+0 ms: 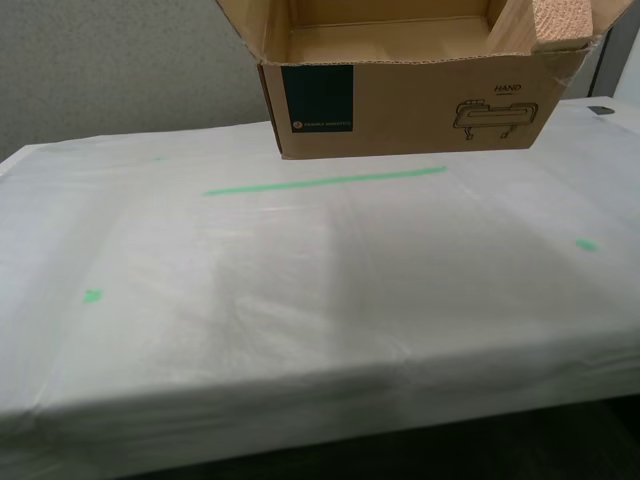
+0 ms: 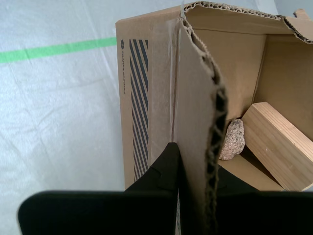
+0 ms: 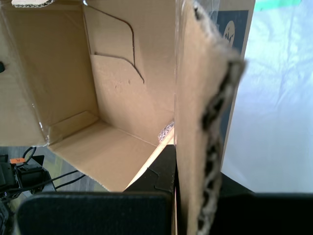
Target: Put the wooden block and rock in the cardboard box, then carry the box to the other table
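Gripping opposite flaps, both jaws clamp the cardboard box, rock and wooden block inside, at table's twelve o'clock for carrying.

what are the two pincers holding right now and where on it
Both hold the cardboard box. My first pincer is shut on one upright side wall, my second pincer on another, each with one finger inside and one outside.

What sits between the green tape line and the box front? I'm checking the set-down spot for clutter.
Nothing: in the exterior view, only bare wrinkled sheet of the other table separates the green tape line from the cardboard box.
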You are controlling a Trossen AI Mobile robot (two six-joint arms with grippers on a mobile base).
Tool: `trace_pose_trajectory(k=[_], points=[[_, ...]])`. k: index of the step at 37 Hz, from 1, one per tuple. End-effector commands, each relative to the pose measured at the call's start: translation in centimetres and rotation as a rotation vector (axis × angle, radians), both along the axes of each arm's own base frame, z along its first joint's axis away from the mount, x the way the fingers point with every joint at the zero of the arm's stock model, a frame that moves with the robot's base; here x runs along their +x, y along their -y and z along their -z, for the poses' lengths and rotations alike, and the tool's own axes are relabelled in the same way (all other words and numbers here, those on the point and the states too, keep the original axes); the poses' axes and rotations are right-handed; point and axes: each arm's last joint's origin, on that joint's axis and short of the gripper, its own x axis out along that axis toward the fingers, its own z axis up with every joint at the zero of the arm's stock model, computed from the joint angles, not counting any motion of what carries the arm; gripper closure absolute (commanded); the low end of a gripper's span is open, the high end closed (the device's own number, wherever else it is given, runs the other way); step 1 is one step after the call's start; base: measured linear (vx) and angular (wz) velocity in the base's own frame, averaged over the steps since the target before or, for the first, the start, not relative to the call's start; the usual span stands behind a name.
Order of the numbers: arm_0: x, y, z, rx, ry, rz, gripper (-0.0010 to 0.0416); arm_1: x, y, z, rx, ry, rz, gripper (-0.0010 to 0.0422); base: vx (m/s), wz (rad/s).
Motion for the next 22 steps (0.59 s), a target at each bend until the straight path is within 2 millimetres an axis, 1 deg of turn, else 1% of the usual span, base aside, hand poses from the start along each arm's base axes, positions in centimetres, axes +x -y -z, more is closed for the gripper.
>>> trace_pose_trajectory(k=[1, 5, 11, 15, 19, 22], points=[[0.0, 0.0, -0.1, 0.005, 0.004, -0.004, 0.0406, 0.0, 0.0, 0.0, -0.001, -0.004, 0.000, 0.0412, 0.197, -0.027], [-0.1, 0.0, -0.1, 0.004, 0.001, -0.004, 0.0406, -0.1, -0.1, -0.1, 0.003, 0.001, 0.006, 0.0412, 0.198, 0.056], [-0.5, 0.0, 0.1, -0.004, -0.045, -0.005, 0.0406, -0.4, -0.2, -0.1, 0.022, -0.003, 0.022, 0.0412, 0.204, 0.212], [-0.8, 0.1, 0.2, -0.009, -0.077, -0.005, 0.0406, -0.9, -0.6, -0.3, 0.043, -0.007, 0.042, 0.0412, 0.187, 0.203], [-0.8, 0.0, 0.2, -0.009, -0.076, -0.006, 0.0406, -1.3, -0.8, -0.5, 0.056, 0.003, 0.061, 0.0412, 0.159, 0.212], [-0.8, 0.0, 0.2, -0.009, -0.076, -0.006, 0.0406, -1.4, -0.9, -0.7, 0.053, 0.008, 0.061, 0.0412, 0.106, 0.208]])
